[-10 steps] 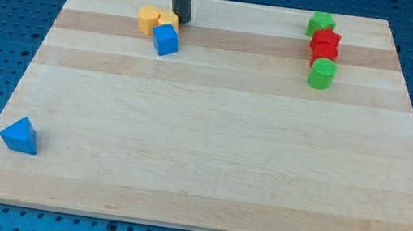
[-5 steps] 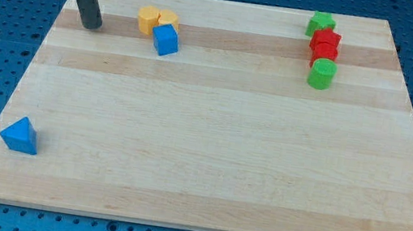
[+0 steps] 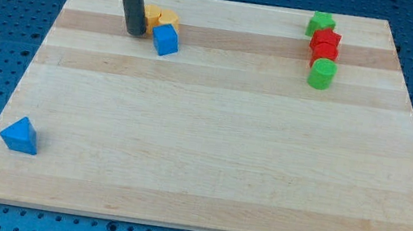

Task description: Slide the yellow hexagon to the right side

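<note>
A: What sits lower left on the table [image 3: 210,149]?
B: A blue triangular block [image 3: 20,135].
A: And upper left?
B: My tip [image 3: 134,32] touches the yellow hexagon [image 3: 152,17] from its left; a second yellow block [image 3: 169,18] and a blue cube [image 3: 165,40] crowd beside it.
A: End effector state?
B: Just a rod, holding nothing.
A: Upper right?
B: Green star [image 3: 320,23], two red blocks [image 3: 324,45], green cylinder [image 3: 322,73].

My tip [image 3: 133,32] just left of hexagon [image 3: 152,17]
</note>
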